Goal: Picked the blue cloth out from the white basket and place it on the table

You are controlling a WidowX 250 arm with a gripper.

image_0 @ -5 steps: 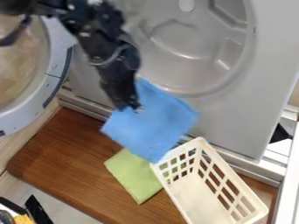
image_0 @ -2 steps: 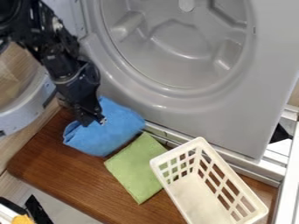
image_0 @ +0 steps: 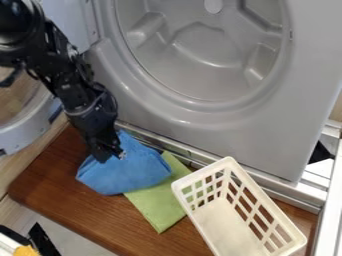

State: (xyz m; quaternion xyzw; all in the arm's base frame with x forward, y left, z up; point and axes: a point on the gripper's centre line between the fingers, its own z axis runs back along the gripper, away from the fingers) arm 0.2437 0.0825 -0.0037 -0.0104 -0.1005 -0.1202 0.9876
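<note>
We are holding the black claw (image_0: 112, 156) low over the left part of the wooden tabletop (image_0: 63, 182), its tip touching the blue cloth (image_0: 137, 172). It is still gripping the fabric, and the tip is blending into the folds.

The blue cloth is hanging bunched below and beside the claw, wholly outside the white plastic lattice basket (image_0: 203, 172). It is hanging partly over bare wood and partly over the green cloth (image_0: 157, 202). So, by our judgement, 1 part of the job is looking done: the blue cloth is out of the basket, but is still held by the claw on its way down to the table. What we are probably leaving for last is laying it down, making sure that it is free of the claw, then lifting clear without dragging it along.

Further out, the green cloth is lying flat, reaching to the basket's near side. The basket is standing upright to the right, with the green cloth just beside it.

Behind, the grey front-loading washing machine (image_0: 227, 130) is limiting our room at the back, and its open round door (image_0: 20, 131) is crowding the arm (image_0: 73, 92) on the left. We are judging straight up to be the safer way out.
</note>
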